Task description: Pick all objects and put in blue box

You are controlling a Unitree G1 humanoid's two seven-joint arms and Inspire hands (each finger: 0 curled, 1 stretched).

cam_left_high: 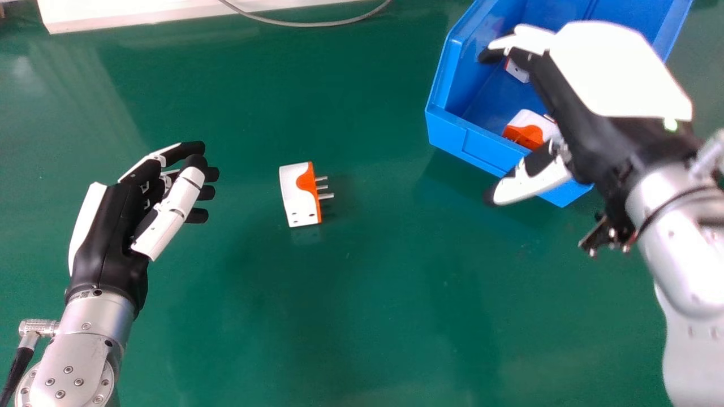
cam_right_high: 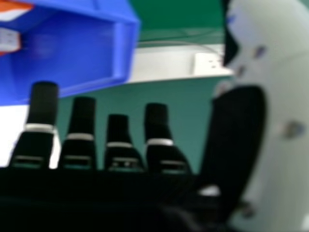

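On the green table, a white and orange plug adapter [cam_left_high: 300, 195] lies with its pins toward the right. The blue box [cam_left_high: 481, 141] at the upper right holds two similar adapters, one near its front wall [cam_left_high: 529, 127] and another [cam_left_high: 517, 71] farther back. Over the box is my right hand [cam_left_high: 588, 96], open and holding nothing, its thumb above the front rim. In the right hand view, my right hand [cam_right_high: 118, 154] has its fingers extended, with the blue box [cam_right_high: 72, 53] beyond them. My left hand [cam_left_high: 113, 226] is at the left, nearly closed with curled fingers, apart from the loose adapter.
A white object [cam_left_high: 113, 14] stands along the table's far edge, and a grey cable [cam_left_high: 305, 24] curves beside it. In the right hand view a white power strip [cam_right_high: 207, 63] lies past the box. Green tabletop [cam_left_high: 350, 311] stretches between the arms.
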